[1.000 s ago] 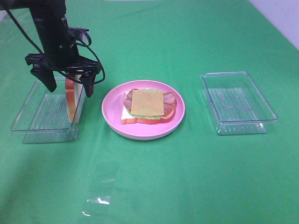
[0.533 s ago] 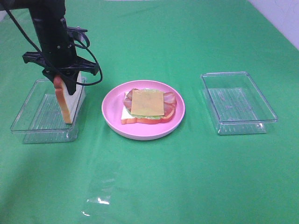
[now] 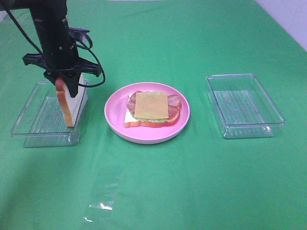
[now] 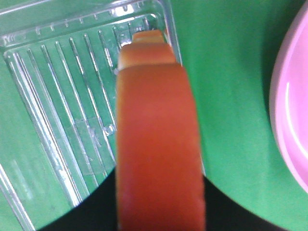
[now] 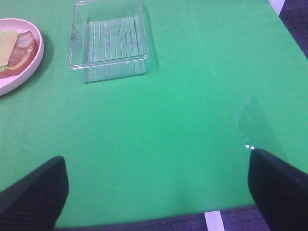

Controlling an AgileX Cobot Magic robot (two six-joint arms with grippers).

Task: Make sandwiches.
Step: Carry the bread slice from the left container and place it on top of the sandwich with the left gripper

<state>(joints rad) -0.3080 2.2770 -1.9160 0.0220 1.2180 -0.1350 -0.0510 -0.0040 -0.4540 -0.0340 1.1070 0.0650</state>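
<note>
Closest to the camera it's just bare green cloth-covered desk (image 3: 192,182), lower half of the frame. Mid-frame centre sits the round pink plate (image 3: 115,125) with the half-built toy sandwich (image 3: 151,109): white bread slice at the bottom, green lettuce, reddish-brown bacon strips, square yellow cheese on top. No lid slice yet.

At right, a clear ribbed plastic tray (image 3: 244,104) sits with nothing in it. The right tool (image 5: 159,190) hangs over bare cloth with its black fingers spread wide.

Upper left is where the action is: the left tool (image 3: 67,85) is pinching the second white bread slice with the orange-brown crust (image 3: 68,103), held on edge inside the other clear plastic tray (image 3: 33,122).

So I'd say we're at the grab-the-top-slice step. Next it needs lifting clear of the tray wall, carrying over to the plate, laying flat and lining up square on the cheese.
</note>
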